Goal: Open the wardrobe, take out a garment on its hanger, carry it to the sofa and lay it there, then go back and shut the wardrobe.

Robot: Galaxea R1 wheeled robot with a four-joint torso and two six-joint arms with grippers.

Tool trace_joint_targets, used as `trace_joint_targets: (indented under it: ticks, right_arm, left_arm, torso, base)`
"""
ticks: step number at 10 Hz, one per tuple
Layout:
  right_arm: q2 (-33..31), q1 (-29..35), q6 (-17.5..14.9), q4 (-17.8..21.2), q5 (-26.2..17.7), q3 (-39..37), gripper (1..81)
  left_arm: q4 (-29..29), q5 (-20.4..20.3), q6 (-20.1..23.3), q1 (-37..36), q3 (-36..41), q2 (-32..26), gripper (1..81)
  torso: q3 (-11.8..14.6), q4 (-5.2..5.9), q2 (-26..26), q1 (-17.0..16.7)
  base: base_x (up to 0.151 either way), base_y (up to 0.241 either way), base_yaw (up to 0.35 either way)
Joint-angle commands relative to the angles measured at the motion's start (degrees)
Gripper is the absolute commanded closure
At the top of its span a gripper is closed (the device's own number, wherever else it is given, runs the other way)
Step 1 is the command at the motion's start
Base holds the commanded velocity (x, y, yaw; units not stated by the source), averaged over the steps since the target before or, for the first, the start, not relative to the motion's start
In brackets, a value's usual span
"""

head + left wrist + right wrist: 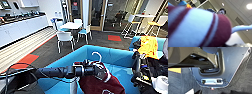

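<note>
The left tool (98,71) clamps the hanger (97,57) neck, suspending the maroon jacket (101,85) above the blue sofa (115,60) for laying; right tool state indeterminable.

You will find no legible writing here — no label, brand, number or sign can be read. The white emblem (107,92) on the chest of the maroon varsity-style jacket with white trim (102,83) sits at the frame's lower edge, too cut off to make out, and the red panel (75,4) above the far wooden doorway is too blurred to read.
</note>
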Motion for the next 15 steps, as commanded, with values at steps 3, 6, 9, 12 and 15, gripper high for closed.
trace_joint_targets:
  ticks: [3,6,9,12,15]
  right_arm:
    - [0.46,0.6,-0.06,-0.72,-3.57,0.39,1.0]
    - [0.55,0.86,-0.06,-0.63,-3.57,0.39,1.0]
    - [0.37,0.95,-0.06,-0.01,-3.31,0.14,1.0]
    - [0.28,1.12,-0.06,0.16,-3.22,0.13,1.0]
    - [0.28,1.47,-0.06,0.16,-3.31,0.13,1.0]
  left_arm:
    - [0.7,-5.6,0.04,-13.53,-1.78,2.86,81.1]
    - [0.62,-5.25,-2.07,-17.48,-11.64,10.25,81.1]
    - [0.61,-4.99,-3.13,-19.86,-16.2,14.29,81.1]
    - [0.61,-5.07,-4.71,-22.49,-18.93,17.54,81.1]
    - [0.61,-5.34,-7.6,-26.61,-22.35,22.02,81.1]
  torso:
    - [0.0,0.44,0.0,0.0]
    - [0.0,0.44,0.0,0.0]
    - [-1.36,0.44,0.0,0.02]
    - [-7.03,0.46,-0.02,-0.02]
    - [-7.41,0.46,0.02,0.02]
  base:
    - [0.0,0.0,0.0]
    - [0.0,0.0,0.0]
    - [0.0,0.0,0.0]
    - [0.0,0.0,0.0]
    - [0.0,0.0,0.0]
